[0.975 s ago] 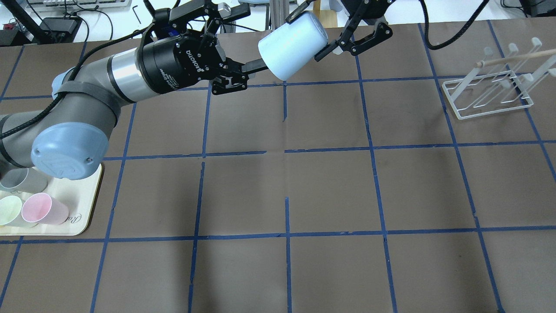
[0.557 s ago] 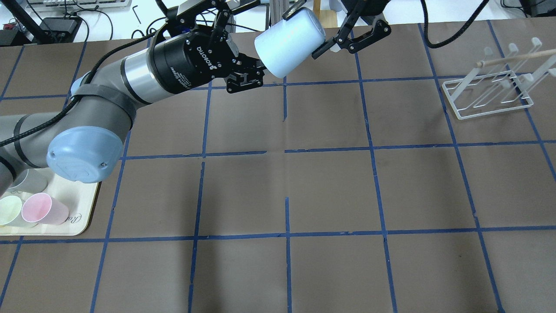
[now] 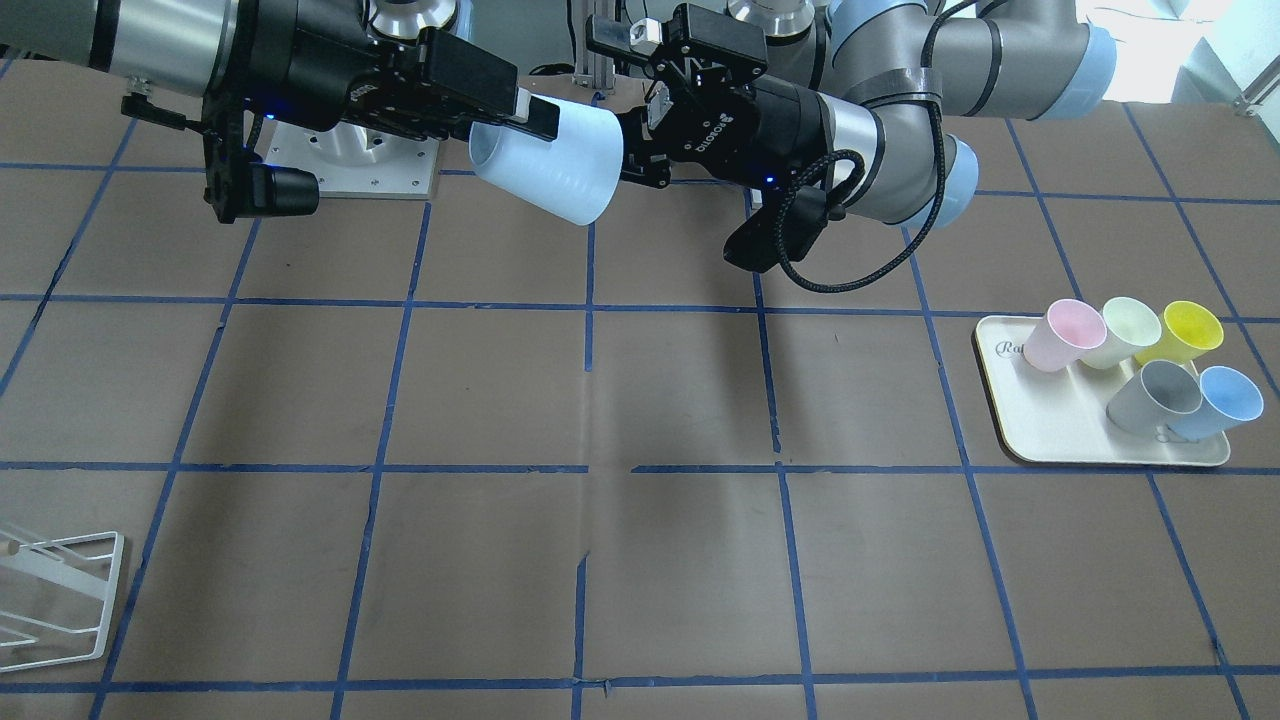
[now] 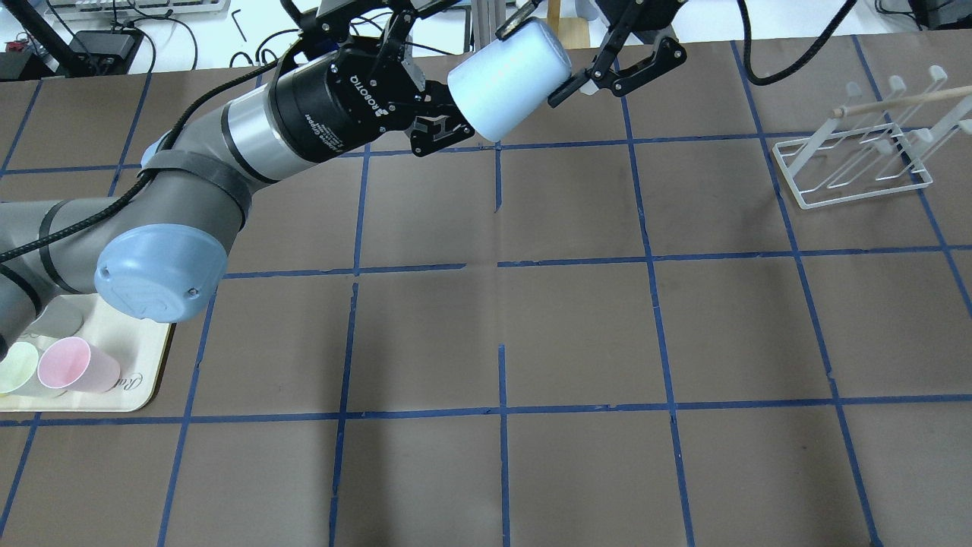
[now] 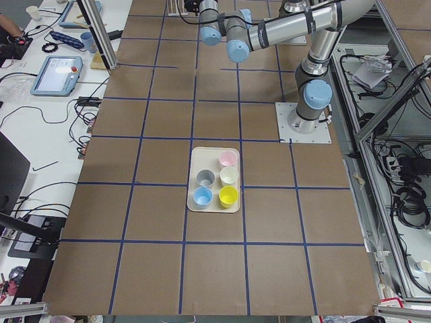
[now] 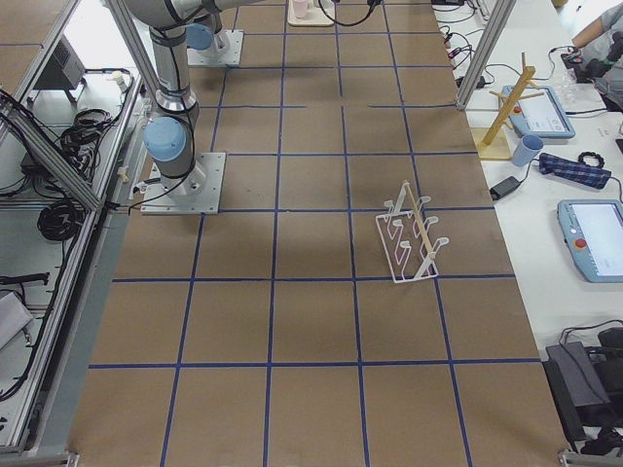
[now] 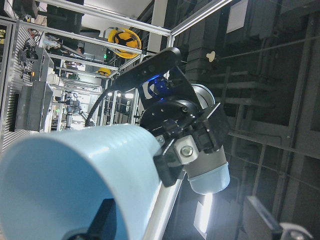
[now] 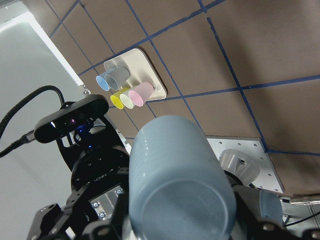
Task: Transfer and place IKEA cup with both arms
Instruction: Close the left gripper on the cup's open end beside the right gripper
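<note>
IKEA cup [image 4: 507, 80] clamped in right fingers [image 3: 540, 118]; left fingers [image 7: 102, 220] apart, one inside it

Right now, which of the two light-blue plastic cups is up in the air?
The light-blue plastic cup lying sideways, held by the right gripper. The other light-blue cup stands on the cream tray beside the grey plastic cup.

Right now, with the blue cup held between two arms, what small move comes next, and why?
Probably shut the left gripper on the rim of the IKEA cup. The right gripper holds the base end; the left jaws stand open, one finger inside the mouth, having just moved closer.
</note>
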You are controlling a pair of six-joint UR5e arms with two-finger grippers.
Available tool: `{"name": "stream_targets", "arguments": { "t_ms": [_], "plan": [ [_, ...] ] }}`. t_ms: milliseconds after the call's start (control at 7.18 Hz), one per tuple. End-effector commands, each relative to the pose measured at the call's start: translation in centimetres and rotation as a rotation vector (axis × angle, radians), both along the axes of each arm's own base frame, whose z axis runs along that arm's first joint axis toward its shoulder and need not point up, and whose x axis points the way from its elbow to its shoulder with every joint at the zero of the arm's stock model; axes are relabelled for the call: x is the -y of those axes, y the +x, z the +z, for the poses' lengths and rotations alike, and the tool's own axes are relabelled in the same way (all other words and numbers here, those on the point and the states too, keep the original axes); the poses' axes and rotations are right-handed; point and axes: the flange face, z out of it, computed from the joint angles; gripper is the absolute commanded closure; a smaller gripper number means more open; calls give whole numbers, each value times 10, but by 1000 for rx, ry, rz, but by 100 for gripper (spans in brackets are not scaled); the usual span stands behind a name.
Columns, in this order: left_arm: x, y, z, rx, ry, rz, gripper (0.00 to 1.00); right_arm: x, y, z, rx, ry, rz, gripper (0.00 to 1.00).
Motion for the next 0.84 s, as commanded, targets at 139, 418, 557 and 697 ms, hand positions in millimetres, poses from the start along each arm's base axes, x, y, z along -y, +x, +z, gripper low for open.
{"name": "stream_targets", "arguments": {
  "t_ms": [139,418,557,697],
  "plan": [
    [1,0,-1,0,7,-2,97,-1,-2,-1,-31,-6,14,17],
    [0,0,-1,-2,9,-2,99,-1,-3,-1,-37,-7,16,0],
    [0,1,-1,-2,10,-1,100,-1,-3,-1,-37,-7,16,0],
    [0,1,0,-3,19,-4,100,0,-3,0,-37,-9,16,0]
  ]
}}
